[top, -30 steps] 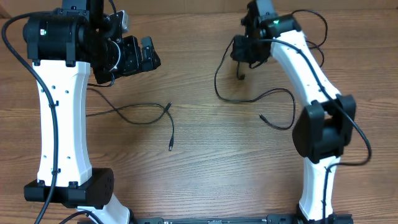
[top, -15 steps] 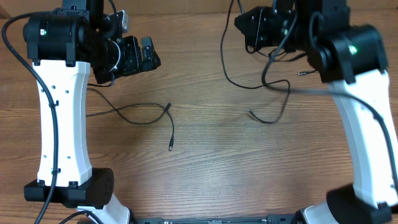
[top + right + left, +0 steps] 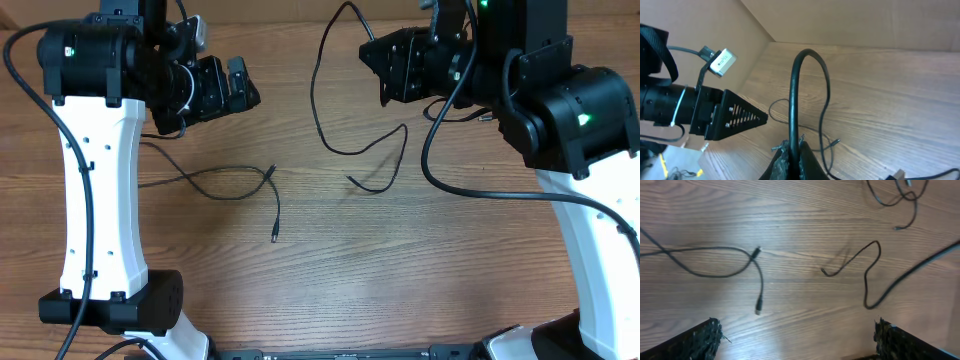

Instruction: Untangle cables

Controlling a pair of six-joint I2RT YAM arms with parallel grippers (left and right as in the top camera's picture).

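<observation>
One thin black cable (image 3: 215, 192) lies loose on the wood left of centre, its plug (image 3: 274, 238) pointing at the front edge; the left wrist view shows it too (image 3: 715, 275). My right gripper (image 3: 372, 52) is shut on a second cable (image 3: 322, 120). This cable arches above the jaws (image 3: 807, 52) and hangs down to the table, with its free end (image 3: 350, 180) resting near the middle. My left gripper (image 3: 243, 88) hovers open at the back left, above the table, with nothing between its fingers (image 3: 705, 340). Another thin strand (image 3: 900, 202) lies farther right.
The white left arm (image 3: 95, 170) stands along the left side and the white right arm (image 3: 590, 230) along the right. Thick black arm cables (image 3: 480, 185) sweep across the right half. A brown wall (image 3: 850, 20) borders the table's back.
My right gripper has risen higher above the table with its cable, and the cable's free end has slid left toward the middle. The left arm and its cable have stayed put.
</observation>
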